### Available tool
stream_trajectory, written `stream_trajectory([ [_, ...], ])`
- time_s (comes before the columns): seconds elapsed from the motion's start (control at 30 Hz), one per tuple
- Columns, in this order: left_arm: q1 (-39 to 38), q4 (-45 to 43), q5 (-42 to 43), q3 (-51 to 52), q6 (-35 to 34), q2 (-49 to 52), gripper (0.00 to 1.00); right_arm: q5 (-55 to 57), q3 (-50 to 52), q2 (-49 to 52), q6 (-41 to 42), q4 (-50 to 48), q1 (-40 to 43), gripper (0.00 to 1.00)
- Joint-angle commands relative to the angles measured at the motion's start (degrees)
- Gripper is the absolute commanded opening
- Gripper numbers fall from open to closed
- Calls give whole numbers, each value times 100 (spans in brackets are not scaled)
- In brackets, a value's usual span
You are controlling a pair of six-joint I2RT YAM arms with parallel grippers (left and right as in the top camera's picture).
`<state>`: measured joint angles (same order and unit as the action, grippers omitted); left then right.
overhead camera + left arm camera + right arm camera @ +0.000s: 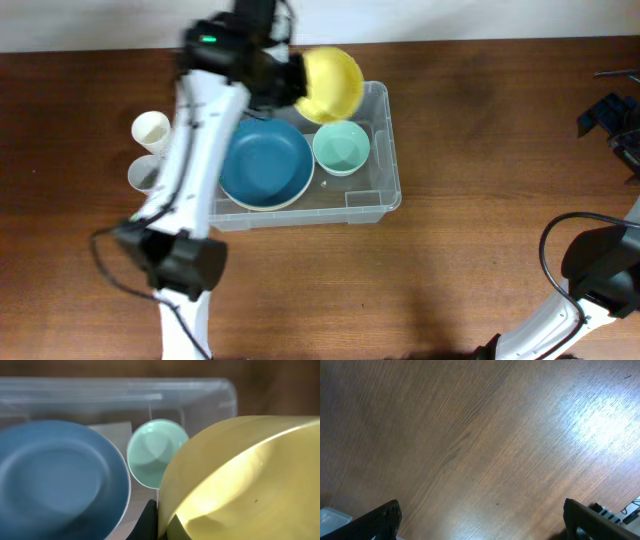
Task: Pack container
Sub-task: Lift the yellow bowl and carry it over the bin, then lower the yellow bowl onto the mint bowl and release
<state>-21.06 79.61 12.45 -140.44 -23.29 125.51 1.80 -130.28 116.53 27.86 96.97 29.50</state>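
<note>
Jaws of the left gripper (293, 78) clench a yellow bowl (335, 83) by its rim. The container (388, 160) lies directly beneath them, with a blue bowl (265, 165) and a mint bowl (341, 147) inside. The right gripper (485, 527) has its jaws spread over the wooden table (480, 435), well away.

The large rectangular clear plastic storage bin (376, 205), round-cornered and rimmed, sits upright and lidless on the brown wooden table (450, 280), just 12 o'clock of its middle, long sides running 9 to 3 o'clock, with a blue bowl (265, 165) and a small mint bowl (341, 148) inside.
</note>
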Motion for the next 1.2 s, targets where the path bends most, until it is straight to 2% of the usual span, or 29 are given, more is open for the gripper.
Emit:
stream_trajectory([
  [0.0,-203,57,-304,55,114,431,1,-9,2,2,-17,11,15,99],
  [0.43,-439,120,-444,55,197,1410,1,-9,2,2,-17,11,15,99],
  [0.7,-431,81,-846,59,197,1443,1,-9,2,2,-17,11,15,99],
  [0.9,-428,59,-841,59,197,1480,1,-9,2,2,-17,11,15,99],
  [1.07,-431,66,-839,59,197,1519,6,-9,2,2,-17,11,17,99],
  [1.13,-431,72,-835,59,197,1528,9,-9,2,2,-17,11,15,99],
  [1.17,-431,79,-820,59,197,1528,15,-9,2,2,-17,11,15,99],
])
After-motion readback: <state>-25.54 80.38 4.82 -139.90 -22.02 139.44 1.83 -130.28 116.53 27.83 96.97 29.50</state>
